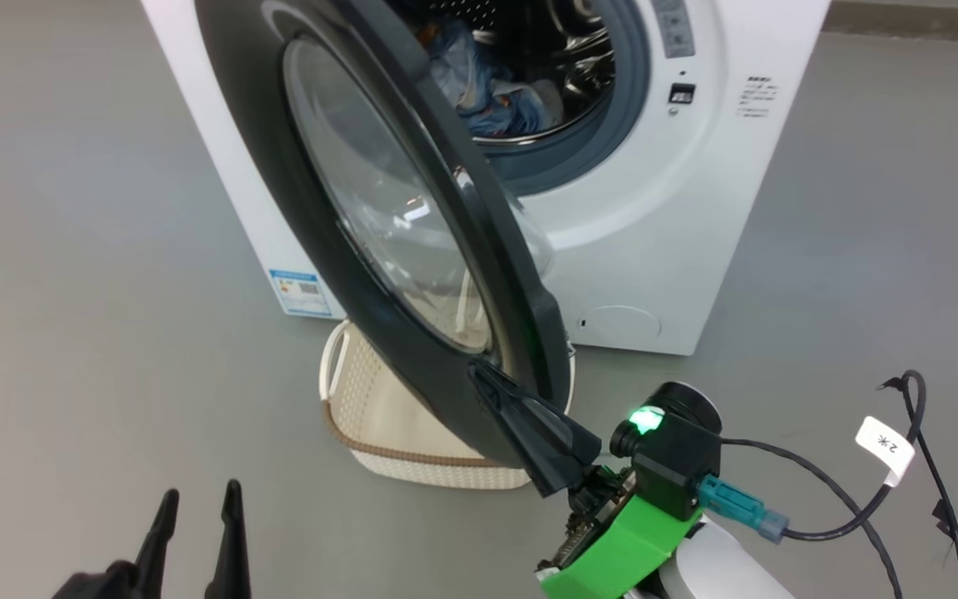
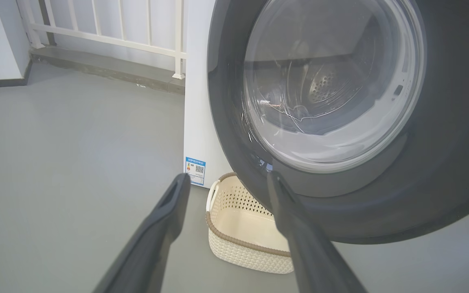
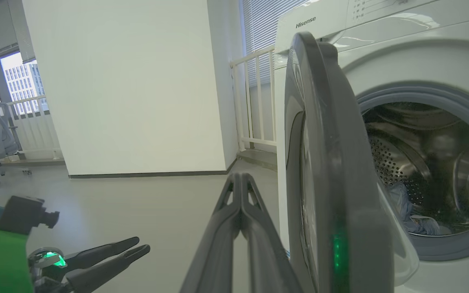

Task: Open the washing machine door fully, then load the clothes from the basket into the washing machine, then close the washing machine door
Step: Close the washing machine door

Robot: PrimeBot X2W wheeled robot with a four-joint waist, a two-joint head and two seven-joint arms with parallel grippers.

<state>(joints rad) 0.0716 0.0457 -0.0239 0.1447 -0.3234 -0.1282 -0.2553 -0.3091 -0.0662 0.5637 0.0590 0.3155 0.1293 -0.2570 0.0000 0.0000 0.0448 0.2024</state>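
Right claw (image 1: 486,376), fingers pressed together and empty, sat at the lower outer rim of the half-open door (image 1: 379,208). Left claw (image 1: 201,491) hung spread, well apart from it. Clothes (image 1: 479,91) lay inside the washer (image 1: 654,249); the basket (image 1: 379,433) stood on the floor (image 1: 71,249) beneath the door.

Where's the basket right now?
In the head view the basket sits on the floor at the washing machine's front left corner, partly hidden beneath the swung-out door.
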